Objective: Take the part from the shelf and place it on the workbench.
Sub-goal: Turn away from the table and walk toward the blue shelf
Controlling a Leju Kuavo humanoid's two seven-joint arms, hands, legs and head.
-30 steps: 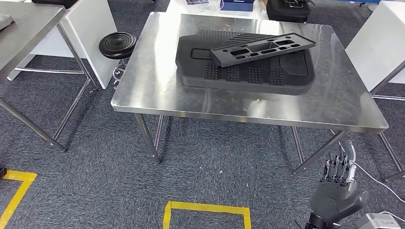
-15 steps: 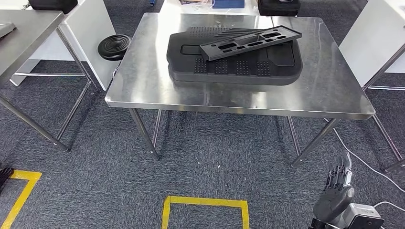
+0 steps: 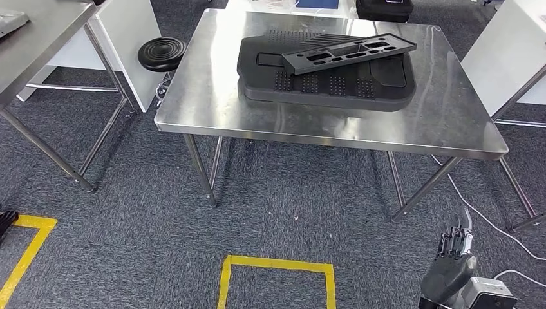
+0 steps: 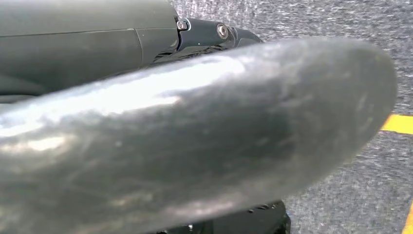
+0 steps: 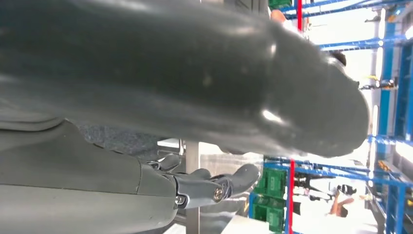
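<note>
Hanging low beside the bench (image 3: 444, 138), the right hand (image 3: 452, 261) held nothing, fingers apart; the part (image 3: 348, 53) lay delivered on the foam pad (image 3: 325, 87).

Black round stool (image 3: 162, 53) beside white panel (image 3: 136, 38), yellow floor tape (image 3: 277, 265), white cable (image 3: 499, 226) on grey carpet (image 3: 129, 225)

A black part (image 3: 348, 52) lies on the steel workbench (image 3: 212, 109); right hand (image 3: 451, 267) hangs empty.
</note>
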